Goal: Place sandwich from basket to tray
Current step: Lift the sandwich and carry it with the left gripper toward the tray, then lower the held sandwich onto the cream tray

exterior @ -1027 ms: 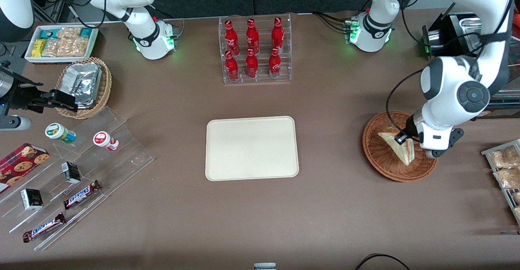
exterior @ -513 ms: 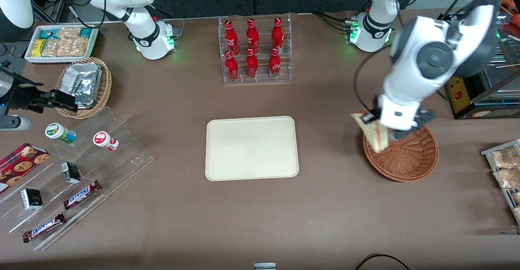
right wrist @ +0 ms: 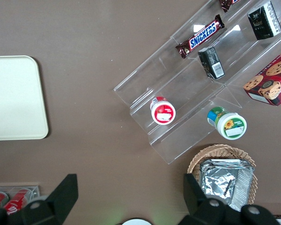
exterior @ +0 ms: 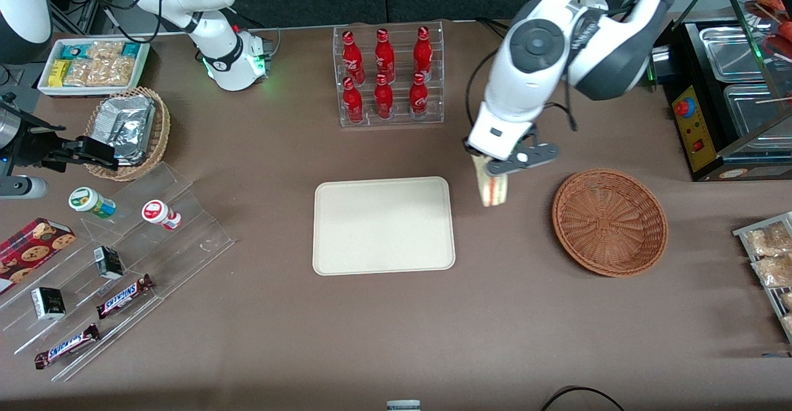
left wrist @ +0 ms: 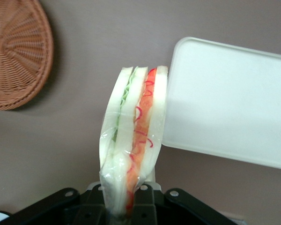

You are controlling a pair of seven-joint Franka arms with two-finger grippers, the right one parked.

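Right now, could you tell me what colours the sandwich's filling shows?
Red-orange and green between white bread, clearest in the left wrist view: sandwich, held by the gripper.

Left arm's gripper point(exterior: 492, 173) held above bare brown tabletop, clamped on plastic-wrapped white-bread wedge sandwich point(exterior: 493, 189), between flat cream rectangular tray point(exterior: 383, 225) and round reddish-brown wicker basket point(exterior: 609, 222). Clear acrylic rack of red bottles point(exterior: 388, 77) stands near, farther from front camera.

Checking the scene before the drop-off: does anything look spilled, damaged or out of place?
Nothing looks spilled or damaged. The only thing off a surface is the sandwich, gripped by the gripper in the air between the empty basket and the tray, not yet over the tray. Its wrap looks intact.
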